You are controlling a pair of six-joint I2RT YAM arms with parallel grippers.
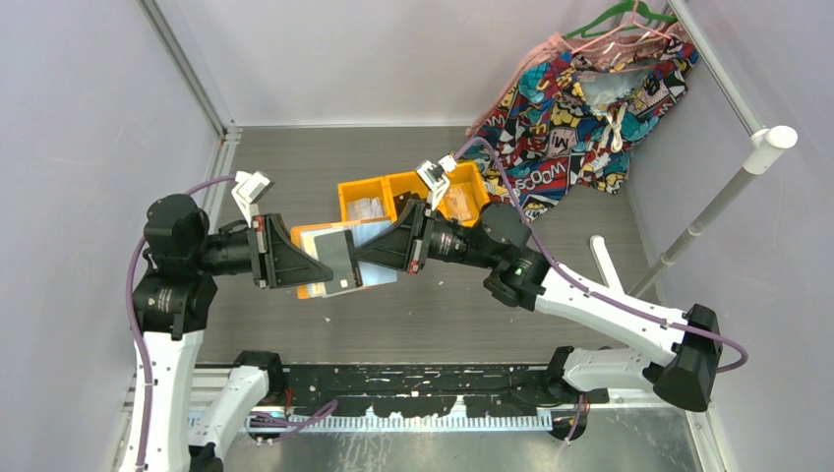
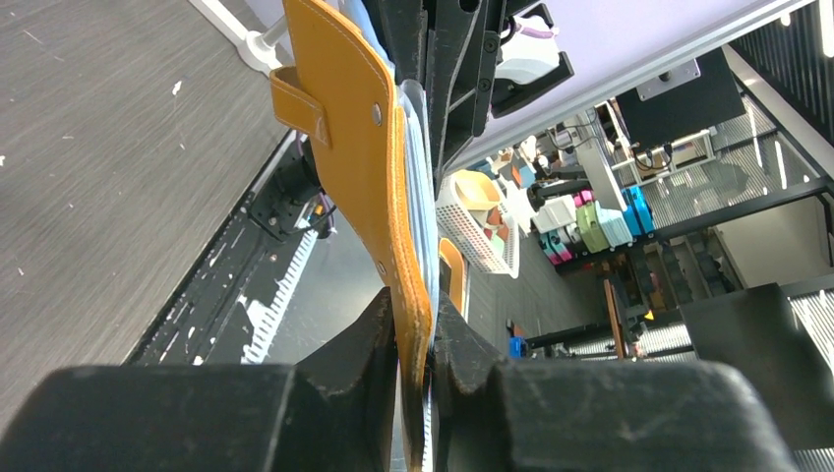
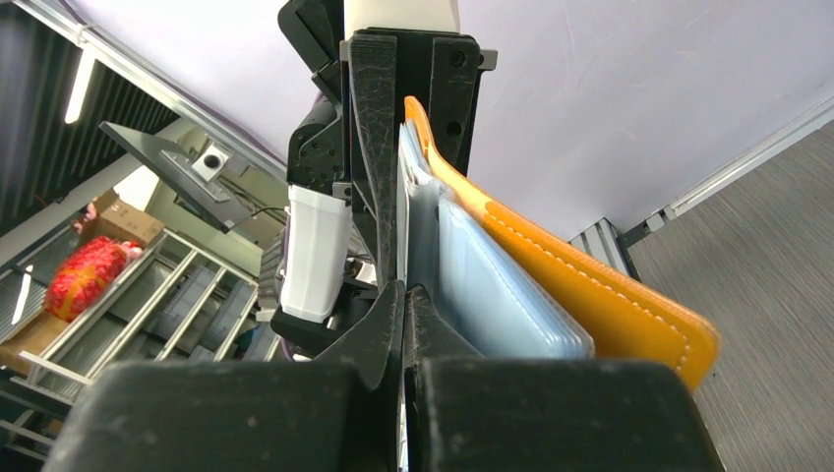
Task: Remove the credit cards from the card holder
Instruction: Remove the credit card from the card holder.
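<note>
The orange card holder (image 1: 307,291) hangs in the air between my two grippers, open, with its pale blue pockets (image 1: 379,236) fanned out. My left gripper (image 1: 300,264) is shut on the holder's orange cover and pockets; the left wrist view shows the cover (image 2: 354,147) and its tab (image 2: 300,103) rising from between the jaws (image 2: 413,305). A dark credit card (image 1: 339,258) lies across the pockets. My right gripper (image 1: 362,254) is shut on its edge. In the right wrist view the gripper (image 3: 405,290) pinches a thin sheet seen edge-on, with the blue pockets (image 3: 502,295) and orange cover (image 3: 610,305) beside it.
Three orange bin trays (image 1: 413,197) holding small items stand just behind the grippers. A colourful printed garment (image 1: 580,98) hangs on hangers at the back right. A white pole (image 1: 713,206) leans at the right, and a short white bar (image 1: 605,261) lies on the table.
</note>
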